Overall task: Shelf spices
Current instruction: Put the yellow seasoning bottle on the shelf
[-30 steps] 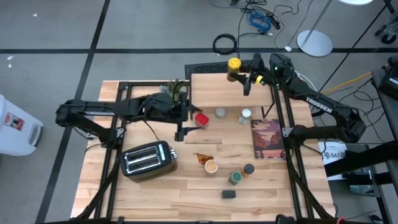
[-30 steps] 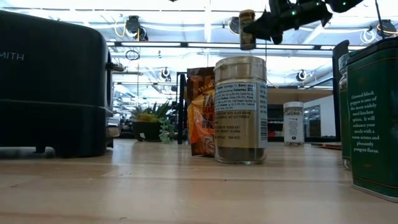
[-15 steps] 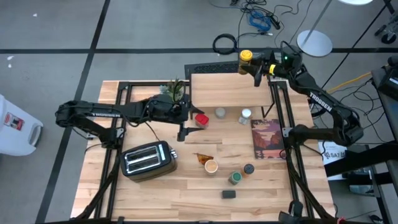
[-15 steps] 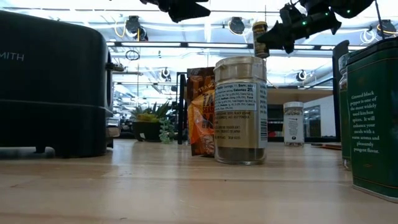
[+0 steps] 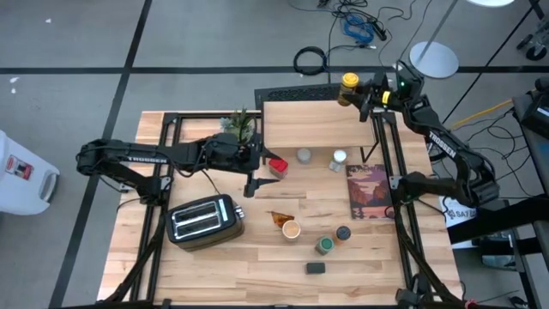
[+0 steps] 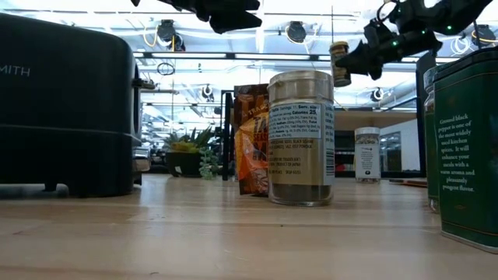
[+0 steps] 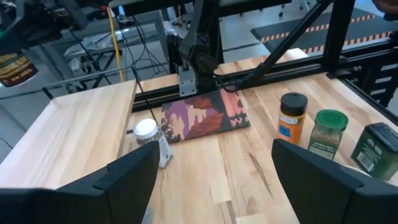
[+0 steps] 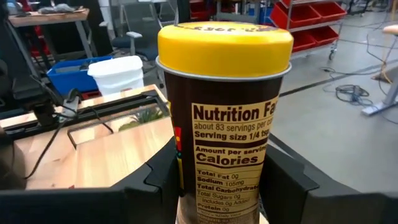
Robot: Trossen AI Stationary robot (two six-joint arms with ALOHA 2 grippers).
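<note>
- Yellow-capped jar [image 8: 224, 118] is clamped upright between the fingers of the right gripper [image 5: 364, 97], held in the air over the far right corner of the shelf [image 5: 319, 127].
- From table height that jar [image 6: 340, 64] hangs high above the other spices, clear of any surface.
- Left gripper [image 5: 254, 168] hovers above the tabletop [image 5: 257, 257] just beside the shelf's left edge, its jaws standing wide apart with nothing between them; a red spice tin [image 5: 277, 165] sits close by.
- Shelf top is bare light wood.
- Under the shelf's front edge stand two small jars, one grey-lidded [image 5: 304, 155] and one white-lidded [image 5: 339, 158].
- Nearer the front of the table: an orange packet [image 5: 278, 218], a tan-lidded jar [image 5: 292, 229], a green-lidded jar [image 5: 324, 245], a black-lidded orange jar [image 5: 343, 233] and a dark tin [image 5: 316, 268].
- Black toaster [image 5: 205, 220] sits front left, a colourful book [image 5: 369, 190] lies at the right, and a potted plant [image 5: 240, 123] stands beside the shelf.
</note>
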